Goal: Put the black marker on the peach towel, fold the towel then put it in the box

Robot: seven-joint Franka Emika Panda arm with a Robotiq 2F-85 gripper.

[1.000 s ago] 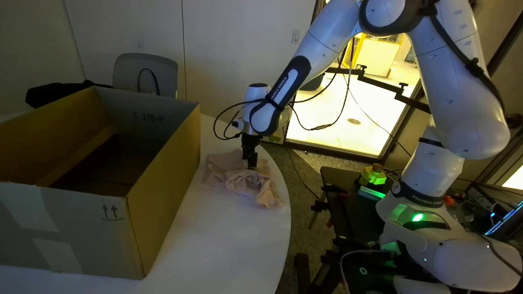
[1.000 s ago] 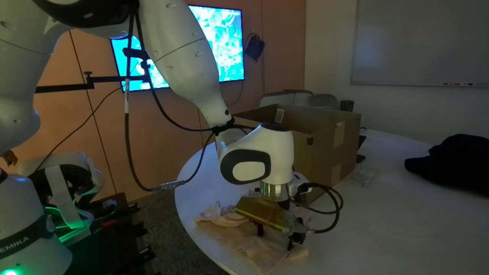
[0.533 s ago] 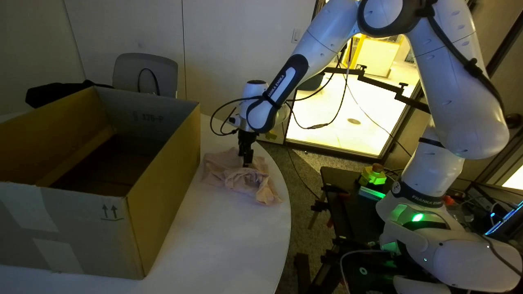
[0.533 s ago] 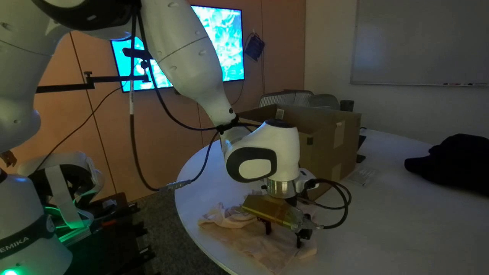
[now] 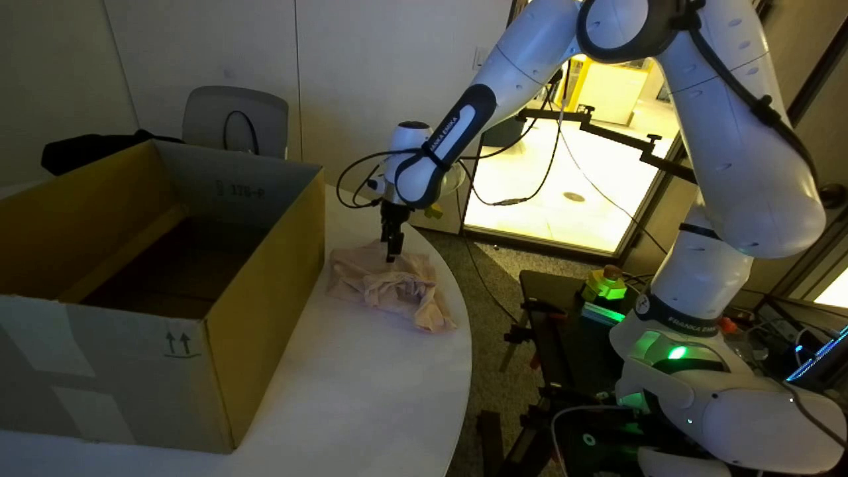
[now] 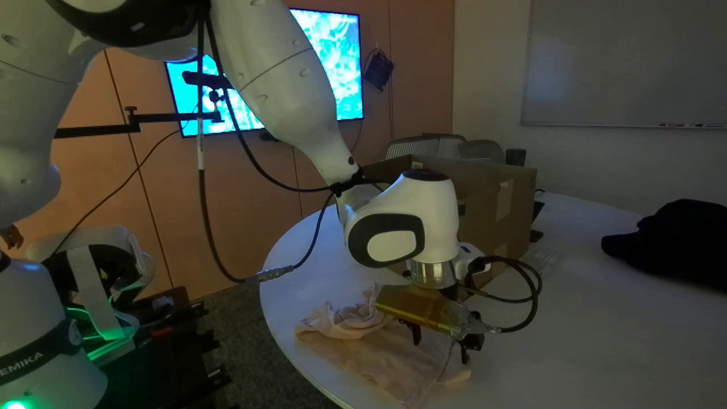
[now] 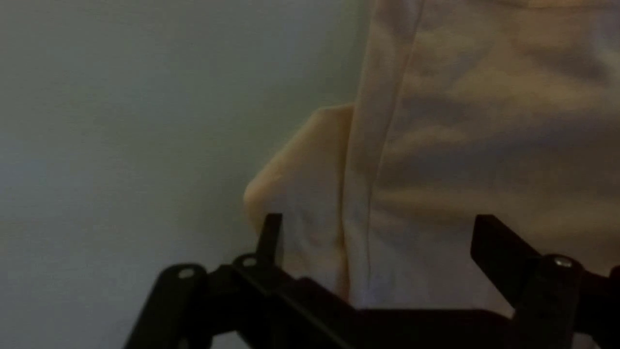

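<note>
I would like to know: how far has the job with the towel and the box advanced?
Done: perhaps a first fold, since part of the towel lies bunched over itself. The marker is not visible, so its placing is unconfirmed.
In hand: the open gripper is over the towel's edge, gripping nothing.
Left: probably more folding, then boxing; the towel lies on the table beside the box.

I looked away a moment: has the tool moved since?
Yes: in an exterior view, the tool has moved leftward and slightly up in the picture, toward the box.
</note>
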